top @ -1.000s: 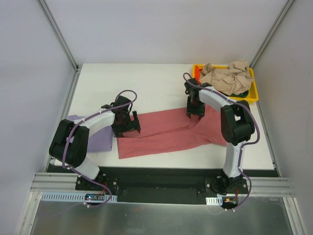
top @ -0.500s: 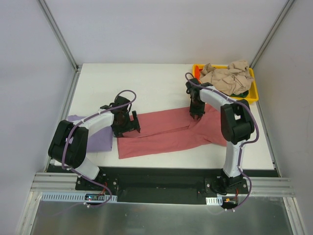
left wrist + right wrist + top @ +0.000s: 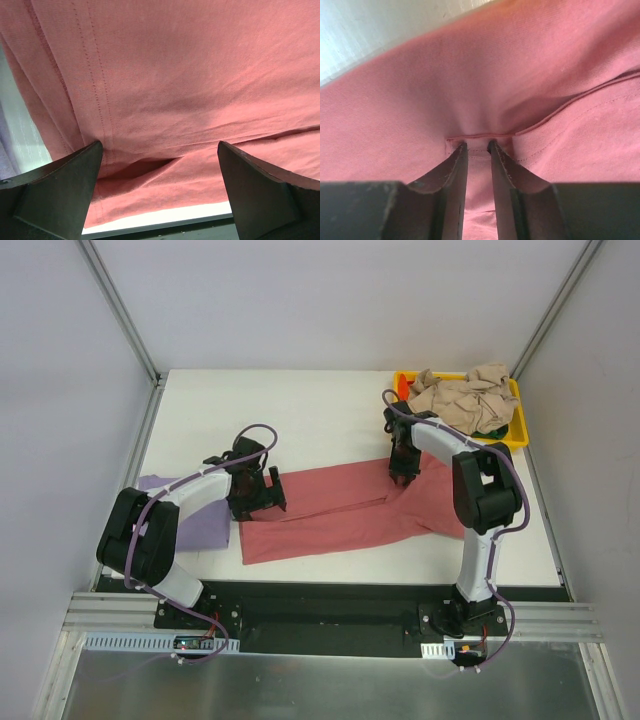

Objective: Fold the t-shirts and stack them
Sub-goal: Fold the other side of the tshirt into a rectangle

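A large dusty red-pink t-shirt (image 3: pixel 330 512) lies spread across the middle of the table. My right gripper (image 3: pixel 404 472) stands at its far right part, its narrow jaws pinched on a hemmed fold of the cloth (image 3: pixel 479 141). My left gripper (image 3: pixel 262 498) hovers over the shirt's left end with its fingers (image 3: pixel 60 190) wide apart and nothing between them; a low crease of the red-pink cloth (image 3: pixel 150 167) lies beneath. A folded lavender t-shirt (image 3: pixel 202 527) rests at the left, partly hidden by the left arm. A crumpled beige t-shirt (image 3: pixel 462 398) fills the tray.
The yellow tray (image 3: pixel 519 435) sits at the back right corner, with a bit of dark green cloth (image 3: pixel 491 427) under the beige one. White tabletop (image 3: pixel 300 410) stretches behind the shirt. The table's front edge (image 3: pixel 165 225) runs close below the left gripper.
My right gripper's jaws have closed onto the red-pink shirt's hem and shifted slightly to the right. The left arm has stayed put, still open.
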